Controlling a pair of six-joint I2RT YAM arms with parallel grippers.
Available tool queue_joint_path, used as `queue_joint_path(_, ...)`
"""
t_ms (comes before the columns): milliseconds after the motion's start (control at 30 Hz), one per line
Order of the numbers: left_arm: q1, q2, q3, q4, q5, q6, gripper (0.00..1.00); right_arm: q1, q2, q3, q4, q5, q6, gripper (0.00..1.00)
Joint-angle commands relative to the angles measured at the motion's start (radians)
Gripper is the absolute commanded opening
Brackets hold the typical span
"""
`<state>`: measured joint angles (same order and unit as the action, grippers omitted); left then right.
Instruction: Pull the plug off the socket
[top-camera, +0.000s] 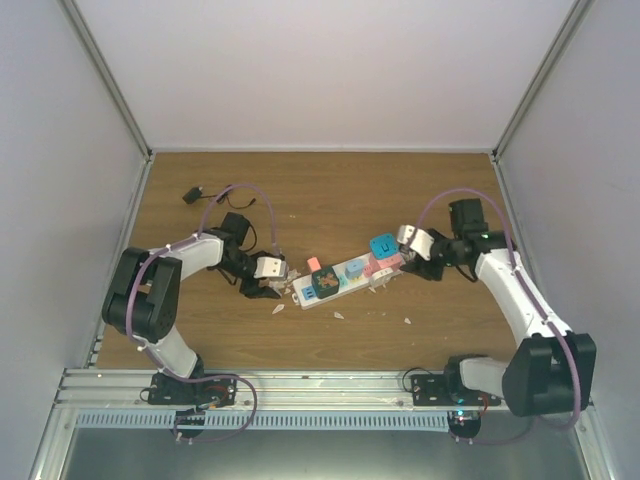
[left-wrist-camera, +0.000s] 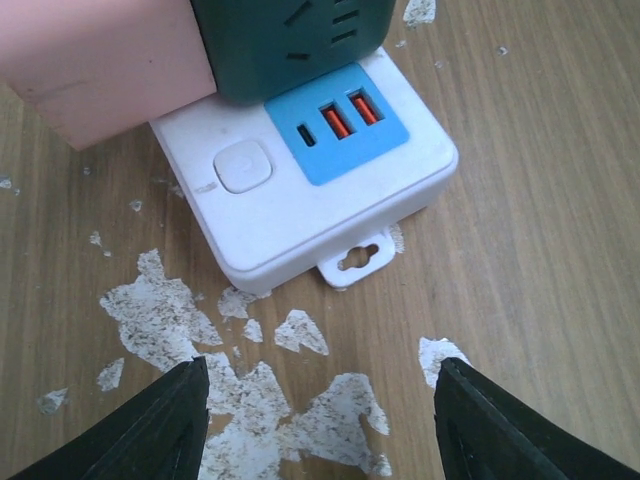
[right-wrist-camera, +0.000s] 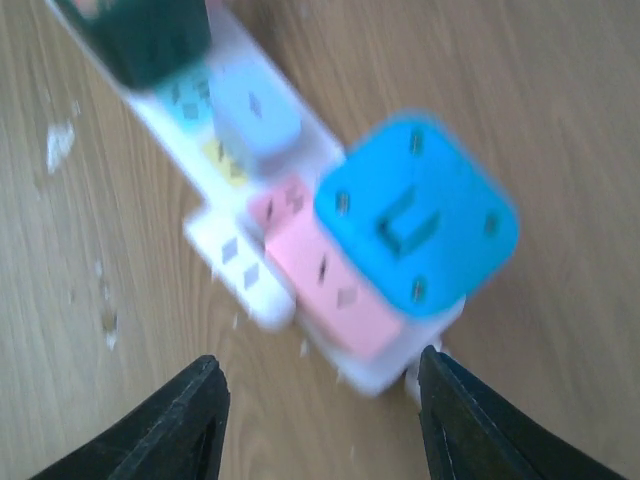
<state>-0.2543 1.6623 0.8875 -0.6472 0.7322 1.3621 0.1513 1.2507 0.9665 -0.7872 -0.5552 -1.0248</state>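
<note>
White socket strip (top-camera: 345, 275) is seen with a blue cube plug (right-wrist-camera: 415, 215) seated at one end. Left gripper (left-wrist-camera: 320, 425) and right gripper (right-wrist-camera: 318, 420) are parted, nothing grasped or touched.

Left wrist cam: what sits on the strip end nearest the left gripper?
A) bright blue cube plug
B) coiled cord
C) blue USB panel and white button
C: in the left wrist view the socket carries a blue USB panel beside a white button at its near end.
</note>
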Motion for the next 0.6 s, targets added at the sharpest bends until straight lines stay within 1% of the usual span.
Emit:
queue_joint_path(0,-0.019,0.027,-0.004,0.077,-0.013,-0.025,0.63,-0.132,-0.027,-0.104,-0.087,0.029,-0.074,0.51)
queue_joint_path(100,-0.034,0.037,-0.004,0.083,-0.031,-0.034,0.62,-0.203,0.005,-0.163,-0.010,0.060,-0.061,0.48)
queue_joint_path(200,-0.049,0.041,-0.008,0.088,-0.048,-0.039,0.61,-0.220,0.088,-0.185,0.053,0.073,-0.026,0.45)
queue_joint_path(333,-0.064,0.035,-0.017,0.090,-0.051,-0.043,0.59,-0.223,0.190,-0.161,0.126,0.056,0.025,0.43)
queue_joint_path(567,-0.084,0.018,-0.052,0.087,-0.070,-0.035,0.49,-0.220,0.356,-0.091,0.201,0.016,0.066,0.37)
